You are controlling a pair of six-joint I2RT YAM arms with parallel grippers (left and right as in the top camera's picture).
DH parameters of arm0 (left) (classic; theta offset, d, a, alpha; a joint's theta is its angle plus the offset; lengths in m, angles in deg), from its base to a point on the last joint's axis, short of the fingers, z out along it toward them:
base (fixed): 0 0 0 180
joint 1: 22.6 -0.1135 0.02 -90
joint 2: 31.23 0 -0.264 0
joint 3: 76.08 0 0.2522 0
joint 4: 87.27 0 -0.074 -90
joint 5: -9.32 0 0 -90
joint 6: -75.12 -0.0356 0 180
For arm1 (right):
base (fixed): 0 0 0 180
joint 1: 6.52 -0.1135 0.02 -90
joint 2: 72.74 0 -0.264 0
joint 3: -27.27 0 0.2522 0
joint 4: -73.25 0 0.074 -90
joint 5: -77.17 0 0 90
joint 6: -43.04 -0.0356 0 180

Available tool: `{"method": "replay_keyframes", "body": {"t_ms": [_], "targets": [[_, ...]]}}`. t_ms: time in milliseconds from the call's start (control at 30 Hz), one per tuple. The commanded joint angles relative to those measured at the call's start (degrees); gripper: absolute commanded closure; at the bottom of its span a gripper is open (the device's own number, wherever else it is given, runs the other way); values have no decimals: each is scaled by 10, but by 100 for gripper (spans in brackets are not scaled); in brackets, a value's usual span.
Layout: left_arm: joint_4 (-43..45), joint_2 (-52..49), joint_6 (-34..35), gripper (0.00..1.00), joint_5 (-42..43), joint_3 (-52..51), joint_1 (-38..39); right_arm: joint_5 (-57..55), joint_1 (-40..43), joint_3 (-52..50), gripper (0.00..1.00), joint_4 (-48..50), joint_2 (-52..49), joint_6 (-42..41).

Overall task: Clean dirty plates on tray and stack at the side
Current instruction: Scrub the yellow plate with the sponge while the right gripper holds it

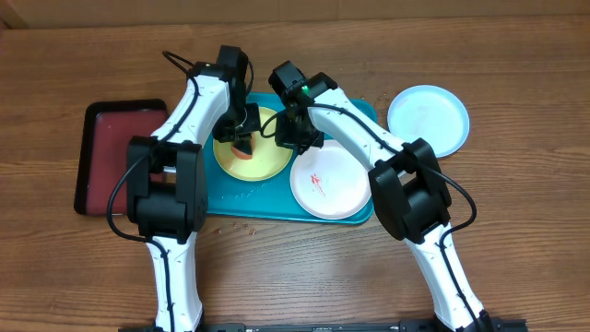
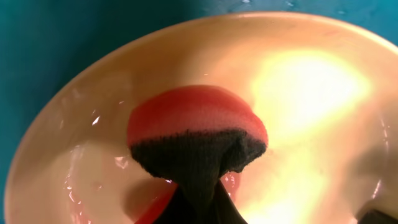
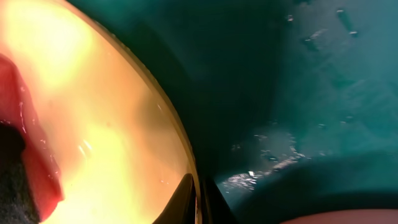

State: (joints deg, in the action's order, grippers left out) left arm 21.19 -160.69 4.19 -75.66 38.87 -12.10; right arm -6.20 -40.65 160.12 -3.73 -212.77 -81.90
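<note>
Wood-grain counter (image 1: 516,55) fills your overhead view; at the left of the frame a dark red tray (image 1: 115,157) with a black rim lies flat, partly covered by your left arm.

Just right of it sits the turquoise tray (image 1: 249,198), long side across the frame; its left half carries the yellow-green plate (image 1: 272,168). Your left gripper (image 1: 241,138) comes down over that plate from the upper left, pinching a sponge (image 1: 242,150). In the left wrist view the sponge (image 2: 193,118) shows a red-orange face and a dark scouring layer, pressed against the wet, glossy inside of the plate (image 2: 311,93).

At the plate's right edge your right gripper (image 1: 293,138) is closed on the rim; in the right wrist view its two dark fingers (image 3: 185,200) straddle the plate's edge (image 3: 124,124), and beads of water (image 3: 273,162) lie on the tray floor (image 3: 323,74) beside them.

Further right, on the tray's right half and touching or nearly touching the yellow-green plate, you have the white plate (image 1: 336,189) with small red smears near its middle.

Off the tray, toward the upper right of the frame, the light blue plate (image 1: 428,120) rests alone on the counter, just beside the tray's corner.
</note>
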Motion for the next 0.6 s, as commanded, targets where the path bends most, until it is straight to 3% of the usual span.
{"method": "replay_keyframes", "body": {"t_ms": [0, 133, 400, 567], "targets": [[5, -12, -16, 96, 58, -47, 27, -21, 0, -9, 96, -1, -6, -4], [-7, -12, -28, 96, -6, -60, 28, -21, 0, -9, 96, -2, -6, -4], [-65, -11, -28, 96, -285, -56, 17, -21, 0, -9, 96, -1, -6, -4], [-67, -11, -21, 96, -289, -40, 17, -21, 0, -9, 96, -1, -6, -4]]}}
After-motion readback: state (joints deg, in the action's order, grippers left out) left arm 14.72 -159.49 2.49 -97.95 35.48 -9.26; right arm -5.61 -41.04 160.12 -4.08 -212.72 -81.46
